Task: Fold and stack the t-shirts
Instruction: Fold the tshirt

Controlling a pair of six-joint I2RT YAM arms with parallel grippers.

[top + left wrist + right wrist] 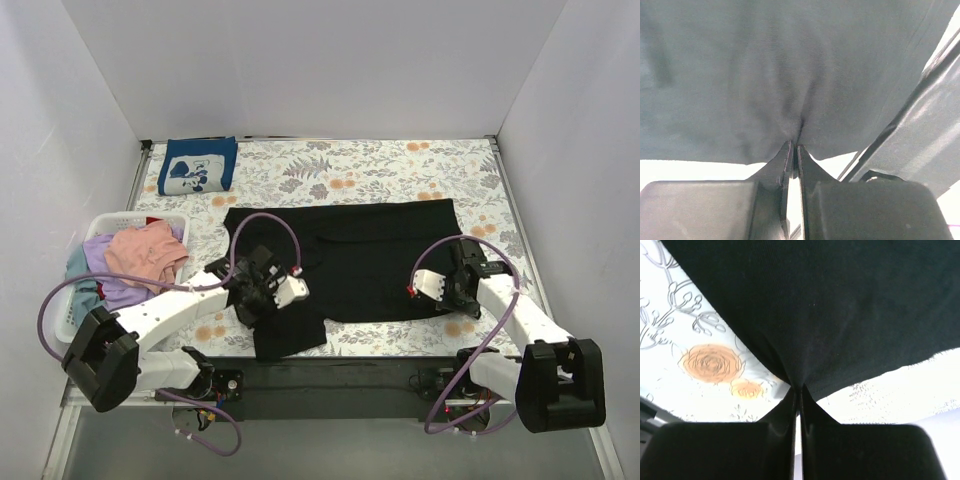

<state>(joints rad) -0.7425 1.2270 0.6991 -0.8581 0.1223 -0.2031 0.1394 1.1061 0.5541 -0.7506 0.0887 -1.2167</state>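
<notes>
Black t-shirt (380, 255), edge pinched in left gripper (795, 146), right gripper (797, 389) (both clamped)

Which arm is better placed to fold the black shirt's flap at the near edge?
Left, probably: the left gripper pinches the black t-shirt beside that flap; the right gripper holds the opposite end.

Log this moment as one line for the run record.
left gripper: shut on black t-shirt | right gripper: shut on black t-shirt | navy t-shirt: folded, far-left corner
</notes>
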